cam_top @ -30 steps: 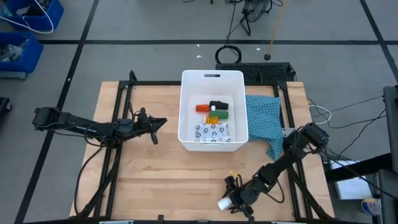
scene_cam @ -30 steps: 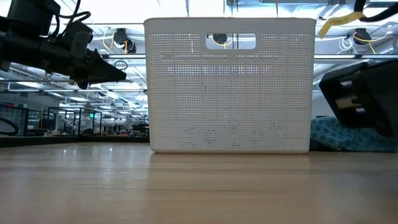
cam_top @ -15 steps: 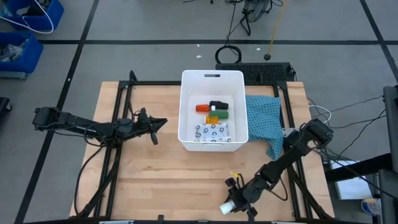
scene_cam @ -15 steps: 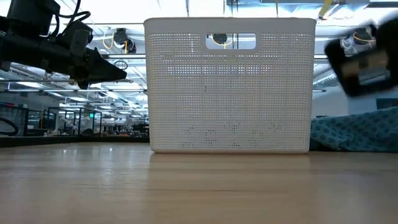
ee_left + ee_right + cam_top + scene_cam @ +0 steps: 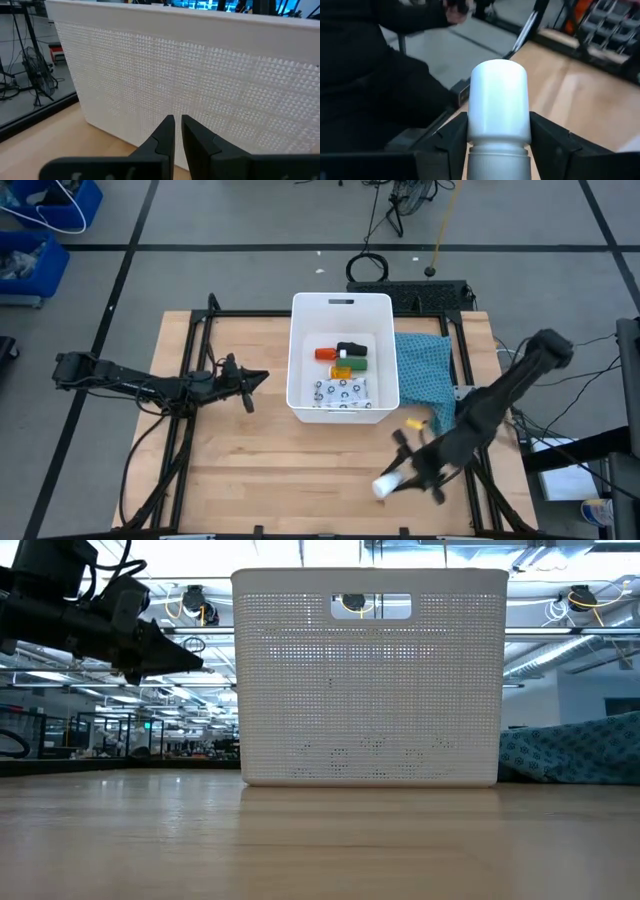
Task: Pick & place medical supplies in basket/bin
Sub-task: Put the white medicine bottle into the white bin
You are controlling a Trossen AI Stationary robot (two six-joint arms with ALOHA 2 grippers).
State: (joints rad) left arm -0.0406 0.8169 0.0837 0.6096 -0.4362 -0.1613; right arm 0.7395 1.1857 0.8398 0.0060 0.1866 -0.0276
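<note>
From above, you are seeing the right gripper (image 5: 392, 483) gripping the white cylinder (image 5: 387, 484), near the tub (image 5: 340, 305). The left gripper (image 5: 262, 377) is waiting closed beside it. The right wrist view is showing you the cylinder's smooth body between the fingers (image 5: 547, 140).

white tub (image 5: 300, 360), perforated dot-grid walls; white cylinder (image 5: 387, 483); orange bottle (image 5: 325, 353); green-white box (image 5: 357, 363); white dark-patterned packet (image 5: 340, 392); teal-blue patterned cloth (image 5: 421, 370); light wood table (image 5: 250, 470)
</note>
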